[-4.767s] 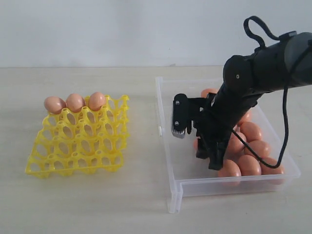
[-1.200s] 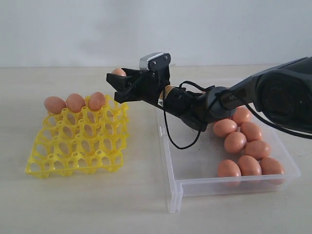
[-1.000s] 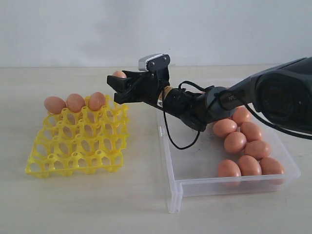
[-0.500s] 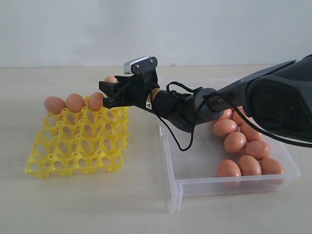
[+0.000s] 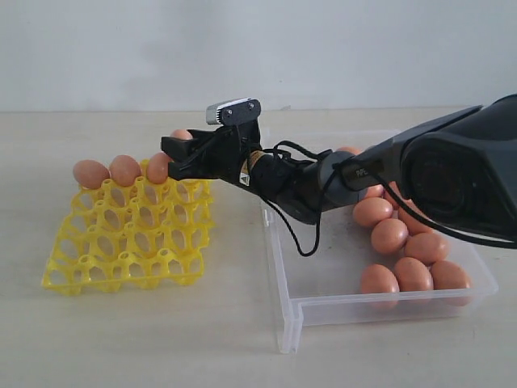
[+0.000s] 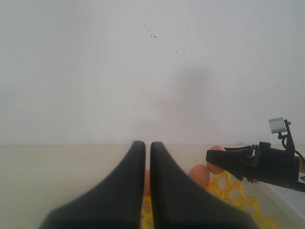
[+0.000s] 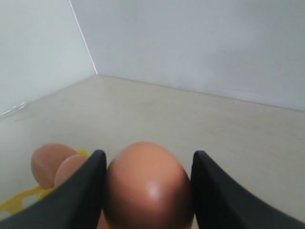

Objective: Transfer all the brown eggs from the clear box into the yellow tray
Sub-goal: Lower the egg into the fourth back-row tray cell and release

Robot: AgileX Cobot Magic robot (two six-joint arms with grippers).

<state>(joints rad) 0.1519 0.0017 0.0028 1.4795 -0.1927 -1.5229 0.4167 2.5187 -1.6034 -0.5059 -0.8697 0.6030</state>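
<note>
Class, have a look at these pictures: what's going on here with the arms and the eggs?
The right tool is shut on a brown egg and holds it over the back edge of the yellow tray, just beside the three eggs seated in the tray's back row. Several more eggs lie in the clear box, not yet moved. The left tool is shut and empty, taking no part.
</note>
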